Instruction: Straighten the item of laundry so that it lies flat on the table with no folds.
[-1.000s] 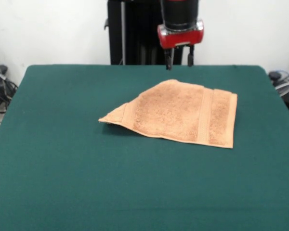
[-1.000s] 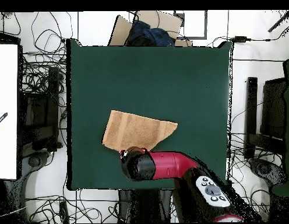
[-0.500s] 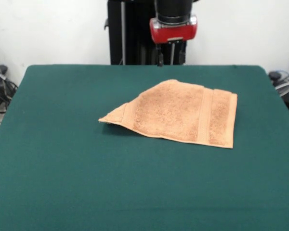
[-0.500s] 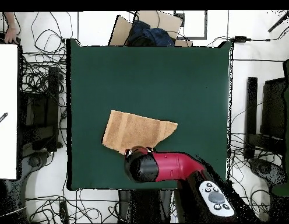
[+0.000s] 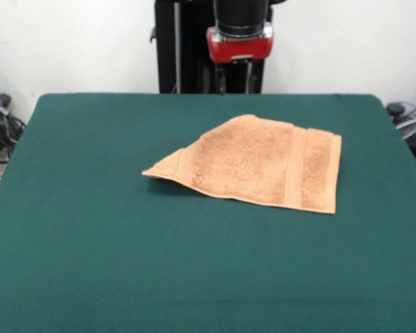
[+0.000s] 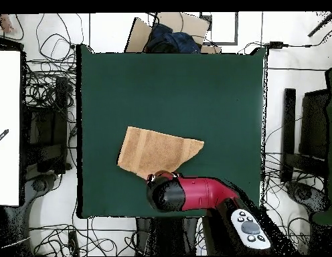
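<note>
- Front view: the gripper (image 5: 234,82) has risen and drifted toward the picture's left over the last second; it now hangs high behind the towel (image 5: 260,165), well clear of it. Jaws stand apart and hold nothing.
- The towel itself has not shifted. It lies right of the surface's middle, with its left side folded under into a tapering point, so it is not yet flat.
- My reading: the arm is withdrawing or repositioning, not grasping; the fold remains to be undone.
- The green surface (image 5: 90,243) is bare on all sides of the towel, with wide room at left and front for pulling the folded corner out.
- Overhead view: the arm's red and black head (image 6: 170,192) has shifted slightly toward the picture's right; it overlaps only the towel's lower border.
- Here the towel sits lower left of centre, its pointed end toward the right, with open cloth above and to the right. The jaws are hidden under the head.
</note>
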### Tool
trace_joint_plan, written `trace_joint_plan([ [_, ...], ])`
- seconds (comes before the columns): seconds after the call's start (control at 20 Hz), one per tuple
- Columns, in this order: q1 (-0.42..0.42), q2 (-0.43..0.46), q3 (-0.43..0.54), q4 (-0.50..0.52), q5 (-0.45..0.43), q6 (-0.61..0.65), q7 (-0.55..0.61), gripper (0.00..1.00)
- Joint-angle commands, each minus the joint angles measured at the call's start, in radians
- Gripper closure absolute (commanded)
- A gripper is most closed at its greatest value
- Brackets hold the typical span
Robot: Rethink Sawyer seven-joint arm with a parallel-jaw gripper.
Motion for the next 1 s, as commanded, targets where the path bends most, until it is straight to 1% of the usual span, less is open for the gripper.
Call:
trace_joint_plan([
  [0.05, 0.004, 0.041, -0.001, -0.061, -0.044, 0.064, 0.041, 0.0],
  [0.2, 0.03, 0.073, -0.016, -0.104, -0.027, 0.117, 0.051, 0.0],
  [0.4, 0.036, 0.129, -0.003, -0.144, -0.027, 0.099, 0.05, 0.0],
  [0.55, 0.032, 0.167, -0.004, -0.145, -0.019, 0.09, 0.062, 0.0],
  [0.65, 0.028, 0.173, 0.002, -0.144, -0.014, 0.09, 0.063, 0.0],
  [0.8, 0.002, 0.193, 0.031, -0.132, 0.004, 0.104, 0.049, 0.0],
  [1.0, -0.008, 0.179, 0.038, -0.095, 0.01, 0.077, 0.065, 0.0],
])
